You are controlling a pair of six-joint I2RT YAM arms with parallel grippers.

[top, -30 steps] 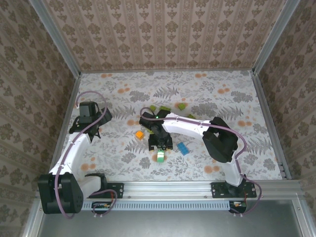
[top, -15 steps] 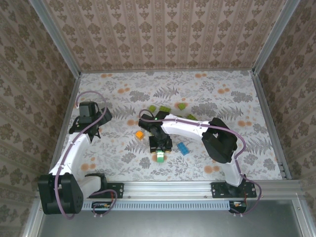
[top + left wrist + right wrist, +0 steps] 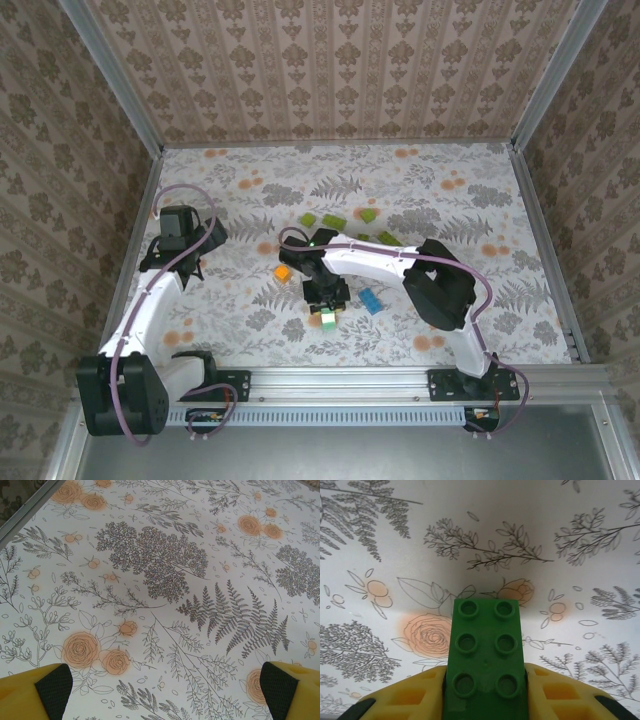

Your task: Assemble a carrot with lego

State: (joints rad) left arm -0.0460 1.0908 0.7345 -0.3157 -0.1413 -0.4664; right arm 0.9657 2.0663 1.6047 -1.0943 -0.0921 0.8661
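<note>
Floral paper covers the surface [image 3: 450, 200], boxed in by patterned walls [image 3: 330, 70], and the lego lies loose across its middle. Several lime-green bricks [image 3: 333, 222] sit on the far side, an orange brick [image 3: 283, 272] lies left of centre, and a blue brick [image 3: 372, 301] lies right of centre. No joined carrot can be made out. The right end effector [image 3: 485, 692] is grasping a green brick [image 3: 485, 645], its yellow fingers pressed against both long sides and the studs facing the wrist camera. From above, that brick sits at the near tip of the arm, between the orange and blue pieces. I cannot tell whether it rests on the surface or hangs just above it. The left end effector [image 3: 165, 692] is released, spread wide over bare paper at the far left, well apart from every brick. The step in hand looks like picking up one leaf piece, so the build seems barely begun. Next, the brick should be let go on the surface. Pressing bricks together probably needs the idle arm to brace the lower piece.
</note>
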